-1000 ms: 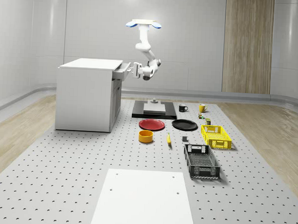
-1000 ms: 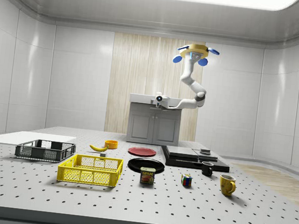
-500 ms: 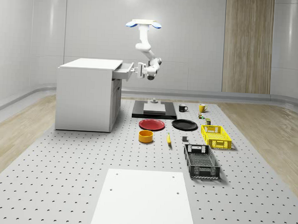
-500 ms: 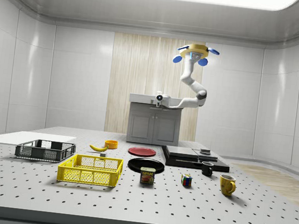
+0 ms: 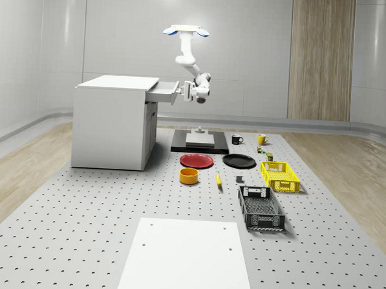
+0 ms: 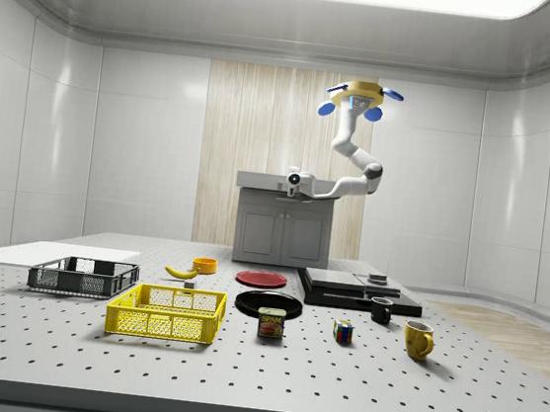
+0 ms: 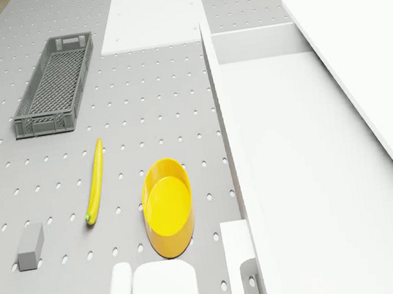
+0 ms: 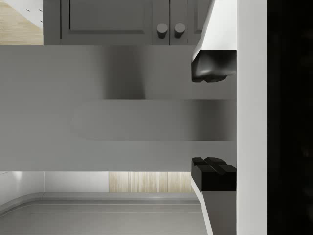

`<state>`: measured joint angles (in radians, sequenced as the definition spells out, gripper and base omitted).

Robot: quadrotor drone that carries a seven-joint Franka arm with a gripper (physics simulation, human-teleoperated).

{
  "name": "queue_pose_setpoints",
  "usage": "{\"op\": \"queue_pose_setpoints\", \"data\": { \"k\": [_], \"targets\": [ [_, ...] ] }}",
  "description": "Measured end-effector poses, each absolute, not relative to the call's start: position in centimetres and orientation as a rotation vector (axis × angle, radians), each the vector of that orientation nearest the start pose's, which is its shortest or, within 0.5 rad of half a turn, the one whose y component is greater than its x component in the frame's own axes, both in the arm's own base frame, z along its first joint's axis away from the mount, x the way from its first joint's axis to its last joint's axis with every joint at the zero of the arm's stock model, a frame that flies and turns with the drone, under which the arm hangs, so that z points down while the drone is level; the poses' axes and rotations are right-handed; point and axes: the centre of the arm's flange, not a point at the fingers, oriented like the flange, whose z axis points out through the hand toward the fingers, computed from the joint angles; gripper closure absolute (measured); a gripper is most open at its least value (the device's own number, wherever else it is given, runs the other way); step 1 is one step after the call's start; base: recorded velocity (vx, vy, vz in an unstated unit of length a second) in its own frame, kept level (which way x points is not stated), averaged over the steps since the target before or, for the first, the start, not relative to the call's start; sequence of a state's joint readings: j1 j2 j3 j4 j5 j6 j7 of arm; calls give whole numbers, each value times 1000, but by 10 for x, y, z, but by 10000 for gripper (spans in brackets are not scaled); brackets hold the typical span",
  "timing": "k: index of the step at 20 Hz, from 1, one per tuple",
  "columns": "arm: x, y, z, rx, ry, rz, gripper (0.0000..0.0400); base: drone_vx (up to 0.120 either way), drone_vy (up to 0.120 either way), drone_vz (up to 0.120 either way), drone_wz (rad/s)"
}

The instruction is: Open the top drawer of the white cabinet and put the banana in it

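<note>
The white cabinet (image 5: 110, 124) stands on the whole-scene view's left, with its top drawer (image 5: 164, 92) pulled partway out. The drawer's white inside (image 7: 295, 162) shows in the drone view. My gripper (image 5: 181, 89) is at the drawer front. In the wrist view the gripper (image 8: 212, 120) straddles the handle bar (image 8: 146, 120), and the dark fingertips (image 8: 211, 70) stand open with a gap on each side of it. The drone (image 5: 186, 31) hovers high beside the cabinet's drawer side. The banana (image 5: 218, 179) lies on the table beside an orange bowl; it also shows in the drone view (image 7: 94, 181).
Near the banana are an orange bowl (image 5: 189, 176), a red plate (image 5: 197, 160), a black plate (image 5: 239, 161), a yellow basket (image 5: 279, 176) and a grey crate (image 5: 261, 208). A black platform (image 5: 199, 141) lies under the arm. A white slab (image 5: 185, 260) sits at the front.
The drawer has slid further out toward the whole-scene view's right, and the gripper and forearm moved that way with it. The drone has held its place.
</note>
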<state>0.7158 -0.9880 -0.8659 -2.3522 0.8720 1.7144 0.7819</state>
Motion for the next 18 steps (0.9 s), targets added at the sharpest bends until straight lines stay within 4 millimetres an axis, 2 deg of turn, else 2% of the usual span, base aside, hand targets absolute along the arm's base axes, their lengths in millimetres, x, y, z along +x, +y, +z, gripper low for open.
{"op": "queue_pose_setpoints", "data": {
  "k": [3, 6, 11, 18],
  "targets": [
    [340, -100, 614, -1489, 614, 612, 59, 27, 120, 0, 0],
    [340, -105, 615, -1487, 614, 612, 28, 120, 120, 0, 0],
    [341, -110, 615, -1485, 613, 612, 8, 120, 120, 0, 0],
    [341, -111, 615, -1484, 613, 613, 1, 120, 120, 0, 0]
  ]
}}
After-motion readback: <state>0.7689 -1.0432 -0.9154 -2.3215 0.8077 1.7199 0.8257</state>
